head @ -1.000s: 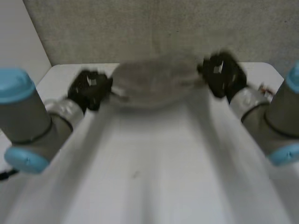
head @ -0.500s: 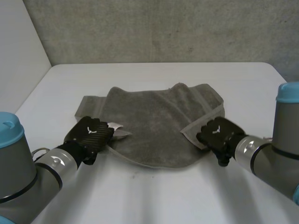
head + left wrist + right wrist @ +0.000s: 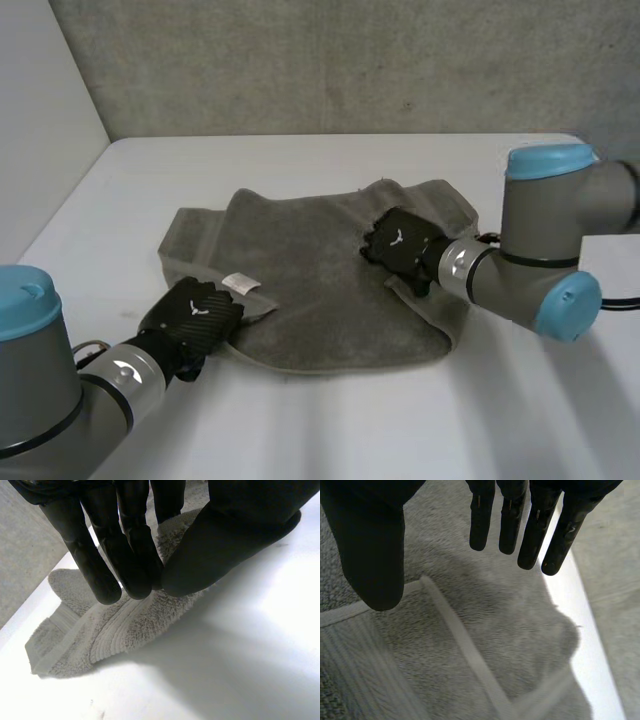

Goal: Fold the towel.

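Observation:
A grey towel (image 3: 320, 290) lies rumpled and partly doubled over in the middle of the white table (image 3: 300, 430), with a white label (image 3: 240, 283) showing by its near left edge. My left hand (image 3: 192, 312) is at the towel's near left corner. In the left wrist view this hand (image 3: 235, 535) pinches the towel's edge (image 3: 125, 625) between thumb and fingers. My right hand (image 3: 398, 240) hovers over the towel's right part. In the right wrist view its fingers (image 3: 535, 525) are straight and spread from the thumb, with nothing between them, above a hemmed corner (image 3: 460, 640).
A grey wall (image 3: 350, 60) rises behind the table's far edge and a white wall (image 3: 40, 120) stands at the left. Bare table surface (image 3: 560, 420) spreads in front of the towel and on both sides of it.
Both hands swung the towel from the far side down onto the table. The right hand then let go of its corner, opened and moved left over the towel. The left hand keeps its pinch.

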Controlling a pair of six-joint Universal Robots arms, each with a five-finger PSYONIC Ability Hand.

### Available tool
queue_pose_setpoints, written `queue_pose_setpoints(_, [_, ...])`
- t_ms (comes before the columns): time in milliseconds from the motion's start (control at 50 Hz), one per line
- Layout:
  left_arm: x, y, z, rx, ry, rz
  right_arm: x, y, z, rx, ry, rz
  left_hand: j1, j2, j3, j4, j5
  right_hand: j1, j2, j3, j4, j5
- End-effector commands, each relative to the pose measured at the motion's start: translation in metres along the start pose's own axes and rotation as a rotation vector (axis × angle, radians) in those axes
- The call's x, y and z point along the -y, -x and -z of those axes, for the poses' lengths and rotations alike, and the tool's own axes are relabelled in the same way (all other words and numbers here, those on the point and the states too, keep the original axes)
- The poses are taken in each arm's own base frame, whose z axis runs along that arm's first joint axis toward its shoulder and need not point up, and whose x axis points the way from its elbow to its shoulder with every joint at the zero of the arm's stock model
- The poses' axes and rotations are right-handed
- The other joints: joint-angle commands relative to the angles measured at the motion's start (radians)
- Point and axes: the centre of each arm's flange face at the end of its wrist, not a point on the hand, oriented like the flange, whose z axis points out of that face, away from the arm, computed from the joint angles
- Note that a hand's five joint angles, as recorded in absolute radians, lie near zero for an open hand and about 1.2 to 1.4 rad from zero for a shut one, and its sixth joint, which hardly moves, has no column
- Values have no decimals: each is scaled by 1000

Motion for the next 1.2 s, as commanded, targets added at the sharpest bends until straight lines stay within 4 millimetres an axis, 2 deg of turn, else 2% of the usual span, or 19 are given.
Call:
queue_pose_setpoints(20, [-1,0,0,-1,1,2,-17,12,-15,41,29,19,206,179,180,179,182,206,148,153,156,158])
queue_pose_setpoints(180, [1,1,-2,5,-7,0,-22,19,-16,63,41,19,206,179,180,179,182,294,236,241,244,246])
queue_pose_setpoints(360, [3,3,-3,12,-15,-3,-20,17,-13,49,42,20,206,179,180,179,182,629,571,576,579,581])
queue_pose_setpoints(560, [3,6,-4,19,-13,1,-23,20,-8,62,59,9,206,179,180,179,182,600,541,547,550,551])
queue_pose_setpoints(660, [3,6,-4,20,-12,2,-30,13,-1,49,80,-4,206,179,180,179,182,462,403,409,412,413])
queue_pose_setpoints(700, [3,6,-4,20,-12,0,-30,11,3,47,81,4,206,179,180,179,182,327,269,274,277,279])
queue_pose_setpoints(840, [3,6,-4,21,-13,0,-36,4,8,35,98,49,206,179,180,179,182,373,315,320,324,325])
queue_pose_setpoints(960, [3,6,-4,21,-13,1,-42,4,8,38,106,77,206,179,180,179,182,658,600,605,608,610])
queue_pose_setpoints(1000, [3,6,-4,19,-13,0,-45,4,5,28,105,83,206,179,180,179,182,924,866,871,874,876])
queue_pose_setpoints(1060, [3,6,-4,20,-12,2,-46,3,3,12,104,90,206,179,180,179,182,989,931,936,939,941])
queue_pose_setpoints(1100, [3,6,-4,19,-13,1,-49,-10,3,-64,122,101,206,179,180,179,182,989,931,936,939,941])
queue_pose_setpoints(1120, [2,6,-4,19,-11,2,-49,-10,3,-64,122,101,206,179,180,179,182,989,931,936,939,941])
queue_pose_setpoints(1160, [1,5,-3,17,-7,3,-54,-30,10,-157,155,101,206,179,180,179,182,989,931,936,939,941])
queue_pose_setpoints(1200, [0,4,-4,12,-1,4,-53,-38,17,-196,157,87,206,179,180,179,182,989,931,936,939,941])
